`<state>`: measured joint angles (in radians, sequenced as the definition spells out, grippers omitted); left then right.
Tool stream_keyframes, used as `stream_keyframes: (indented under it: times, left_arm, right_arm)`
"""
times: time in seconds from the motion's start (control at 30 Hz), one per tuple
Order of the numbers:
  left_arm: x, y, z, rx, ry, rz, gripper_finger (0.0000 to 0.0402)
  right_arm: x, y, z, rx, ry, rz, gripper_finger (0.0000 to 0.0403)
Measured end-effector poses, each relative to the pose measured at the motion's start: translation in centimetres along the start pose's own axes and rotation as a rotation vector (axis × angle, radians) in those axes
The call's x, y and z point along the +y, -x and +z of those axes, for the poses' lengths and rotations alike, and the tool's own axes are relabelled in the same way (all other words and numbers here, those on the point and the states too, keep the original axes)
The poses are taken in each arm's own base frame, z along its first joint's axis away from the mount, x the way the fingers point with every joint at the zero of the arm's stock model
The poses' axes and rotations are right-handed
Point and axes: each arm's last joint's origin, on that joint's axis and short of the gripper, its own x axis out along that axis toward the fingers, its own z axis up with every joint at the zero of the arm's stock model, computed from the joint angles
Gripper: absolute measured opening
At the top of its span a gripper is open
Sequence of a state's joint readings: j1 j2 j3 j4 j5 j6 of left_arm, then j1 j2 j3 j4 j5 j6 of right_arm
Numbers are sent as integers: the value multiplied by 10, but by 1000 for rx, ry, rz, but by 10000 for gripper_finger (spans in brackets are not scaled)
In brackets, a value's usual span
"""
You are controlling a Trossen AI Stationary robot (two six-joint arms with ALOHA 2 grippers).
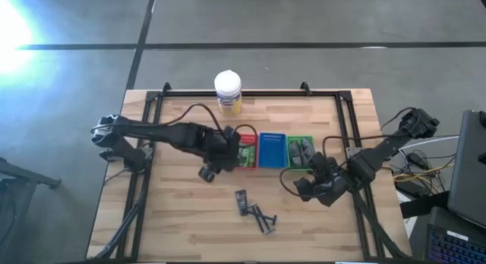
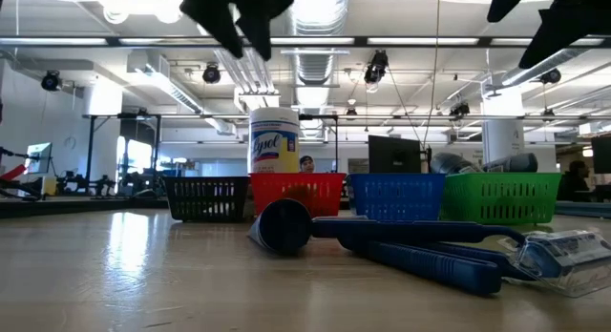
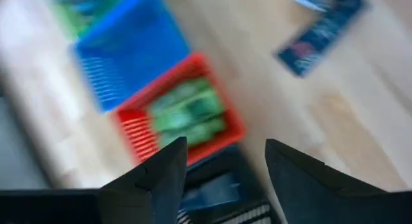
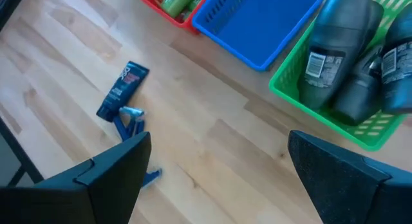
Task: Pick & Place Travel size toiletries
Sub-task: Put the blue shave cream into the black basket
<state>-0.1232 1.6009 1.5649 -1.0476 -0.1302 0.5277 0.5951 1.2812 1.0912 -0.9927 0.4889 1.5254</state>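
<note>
Closest to the low camera is a clear-packaged razor (image 2: 563, 259) at the right edge, and just next to it a couple of dark blue razor handles (image 2: 430, 256) lying flat on the wooden table (image 2: 124, 275), with a dark grey tube (image 2: 282, 227) lying on its side, its round end facing the lens. From above, that same little pile sits in the front middle of the table: the tube (image 1: 241, 201) right up against the crossed razors (image 1: 264, 218). Behind them is the row of baskets: a black basket (image 2: 205, 198), a red basket (image 1: 247, 152) with bright green little bottles (image 4: 177, 0) in it, a blue basket (image 1: 271, 149) that looks like it has nothing in it, and a green basket (image 1: 299, 152) holding dark grey oval containers (image 4: 335, 47), lying down side by side. A white-lidded Lysol jar (image 1: 228, 92) stands at the back edge. The left gripper (image 1: 218, 154) hangs over the black basket, right beside the red one, fingers (image 3: 154, 179) spread apart and nothing between them; the wrist shot is pretty blurry though. The right gripper (image 1: 317, 184) hovers just in front of the green basket, also spread wide and carrying nothing, fingers (image 4: 116, 169) well apart.
</note>
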Motion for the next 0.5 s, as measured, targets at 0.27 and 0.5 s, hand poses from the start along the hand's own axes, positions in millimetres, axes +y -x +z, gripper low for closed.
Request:
stream_keyframes:
  times: [0.27, 0.5]
  left_arm:
    - [-35, -59, -2, -231, -204, -170, 211]
    - [-77, -104, 0, -434, -291, -223, 213]
  right_arm:
    - [-1, -3, 7, -20, -8, -18, 364]
    - [-2, -4, 7, -15, -7, -22, 364]
